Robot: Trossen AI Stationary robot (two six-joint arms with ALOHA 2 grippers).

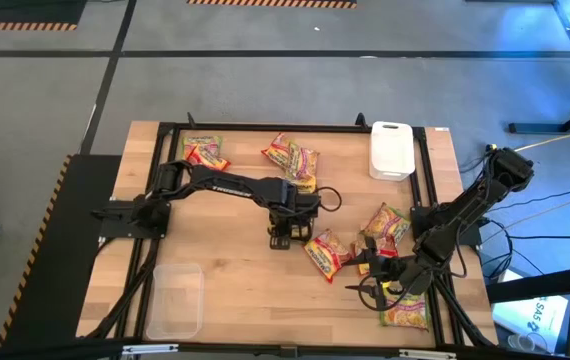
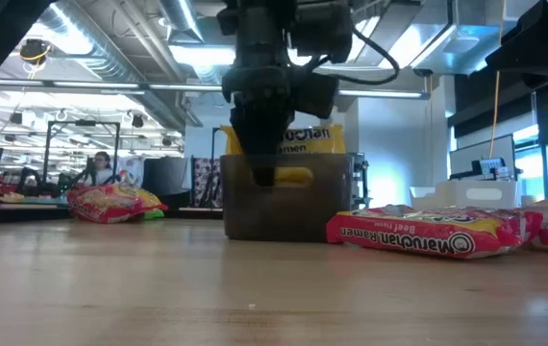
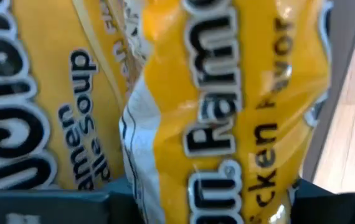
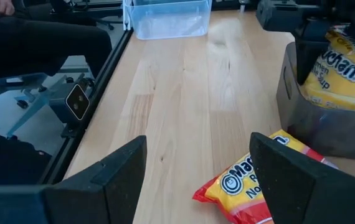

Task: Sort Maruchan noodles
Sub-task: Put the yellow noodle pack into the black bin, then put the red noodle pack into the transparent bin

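Maruchan noodle packets lie scattered on the table: near the far-left corner (image 1: 203, 152), far centre (image 1: 293, 160), right (image 1: 385, 222), centre (image 1: 327, 252) and near right (image 1: 405, 310). A dark tray (image 2: 288, 197) at the table's centre holds yellow packets (image 4: 345, 74) standing upright. My left gripper (image 2: 264, 173) reaches down into this tray, opening to let go of a yellow packet (image 3: 227, 106). My right gripper (image 4: 199, 168) is open and hovers low over the table right of the tray. A red-orange packet (image 4: 258, 186) lies flat just beyond its fingers. My left gripper comes from above, pointing down into the dark tray, with a yellow chicken-flavour packet (image 3: 221, 155) between its two fingers (image 3: 53, 208). The packet bulges and crinkles between them. The fingertips are cut off by the picture's edge, so which part they release cannot be told.
A white tray (image 1: 390, 150) sits at the far right, and a clear tray (image 1: 175, 300) at the near left. A black frame (image 1: 265, 127) runs round the tabletop. Bare wood lies between the clear tray and the dark tray. A person (image 2: 101, 168) sits in the room behind.
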